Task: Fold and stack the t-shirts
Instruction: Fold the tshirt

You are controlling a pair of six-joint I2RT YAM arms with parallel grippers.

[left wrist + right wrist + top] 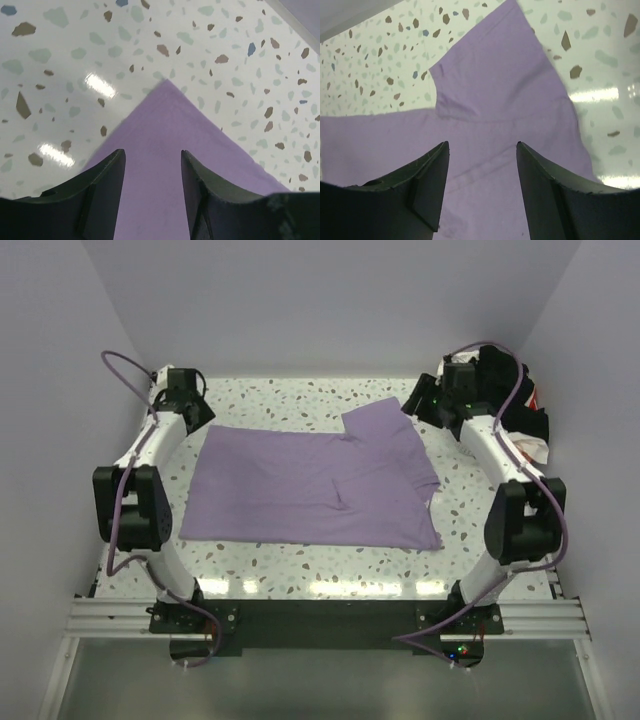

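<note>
You see the purple shirt [310, 485] lying flat mid-bench [300, 570], long axis running from left edge to right edge, hem leftward, one sleeve [375, 420] angled toward the far right corner. The left gripper [152, 167] (jaws apart, empty) hangs over the shirt's far left corner; the right gripper [481, 160], likewise spread, hangs over the sleeve.

One t-shirt [300, 490] lies flat on the middle of the counter [300, 400], with a sleeve reaching toward the far right corner. The left gripper [152, 155] hangs over the shirt's far left corner, and the right gripper [481, 145] over that sleeve. A heap of t-shirts [528, 425] sits by the far right corner.
</note>
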